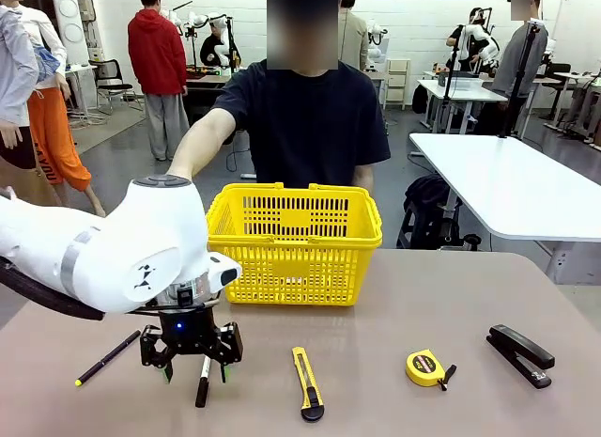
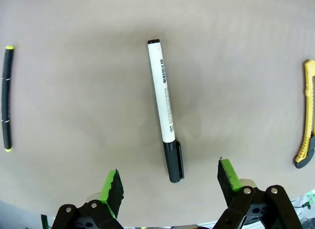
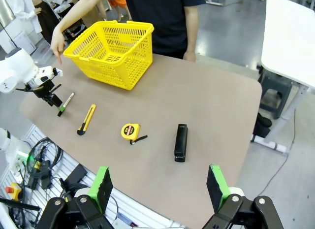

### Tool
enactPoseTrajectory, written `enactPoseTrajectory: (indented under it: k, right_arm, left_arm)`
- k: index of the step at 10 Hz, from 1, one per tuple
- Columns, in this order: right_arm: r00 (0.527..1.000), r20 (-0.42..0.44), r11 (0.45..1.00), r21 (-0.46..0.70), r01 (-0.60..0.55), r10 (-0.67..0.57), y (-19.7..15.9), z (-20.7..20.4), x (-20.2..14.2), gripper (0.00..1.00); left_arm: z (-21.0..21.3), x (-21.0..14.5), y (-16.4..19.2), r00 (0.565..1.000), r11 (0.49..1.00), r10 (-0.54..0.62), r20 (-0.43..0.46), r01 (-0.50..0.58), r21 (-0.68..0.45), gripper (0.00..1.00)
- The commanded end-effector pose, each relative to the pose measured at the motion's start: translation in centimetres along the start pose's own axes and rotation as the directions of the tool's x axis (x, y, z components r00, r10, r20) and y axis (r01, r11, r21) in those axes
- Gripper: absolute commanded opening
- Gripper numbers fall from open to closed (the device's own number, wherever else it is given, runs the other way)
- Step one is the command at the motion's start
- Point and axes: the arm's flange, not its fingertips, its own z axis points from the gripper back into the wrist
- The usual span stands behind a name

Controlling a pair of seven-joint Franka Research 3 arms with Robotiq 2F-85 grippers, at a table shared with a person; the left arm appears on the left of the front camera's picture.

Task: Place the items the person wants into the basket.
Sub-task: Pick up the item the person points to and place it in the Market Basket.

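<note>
Brown table; marker cap toward near edge

A brown table is shown, on which 6 things are laid: a yellow basket toward the far side, and a pen, marker, utility knife, tape measure and stapler ranged left to right along the near side.

Nothing can be read for certain: the marker carries a barcode and a line of fine print along its white barrel, toward twelve o'clock from its cap, too small to make out.
</note>
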Motion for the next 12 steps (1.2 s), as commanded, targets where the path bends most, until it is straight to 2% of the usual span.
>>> enactPoseTrajectory:
  k: [1, 8, 10, 11, 12]
  right_arm:
    - [1.000, 0.002, 1.000, 0.007, -0.007, 0.007, -0.1, -0.1, 0.0, 1.00]
    - [1.000, 0.002, 1.000, 0.007, -0.007, 0.007, -0.1, -0.1, 0.0, 1.00]
    - [1.000, 0.002, 1.000, 0.007, -0.007, 0.007, -0.1, -0.1, 0.0, 1.00]
    - [1.000, 0.002, 1.000, 0.007, -0.007, 0.007, -0.1, -0.1, 0.0, 1.00]
    - [1.000, 0.002, 1.000, 0.007, -0.007, 0.007, -0.1, -0.1, 0.0, 1.00]
  left_arm:
    - [-0.3, 1.0, -0.9, 0.999, 0.999, 0.030, 0.015, -0.031, 0.010, 1.00]
    - [-1.9, 2.6, -0.1, 0.998, 0.998, 0.058, -0.007, -0.058, 0.001, 1.00]
    - [-2.1, 2.6, 0.0, 1.000, 1.000, 0.018, -0.004, -0.018, 0.001, 1.00]
    - [-2.1, 2.5, 0.0, 1.000, 1.000, -0.010, 0.007, 0.010, -0.003, 0.43]
    - [-2.1, 2.4, 0.0, 1.000, 1.000, -0.014, 0.007, 0.014, -0.003, 0.43]
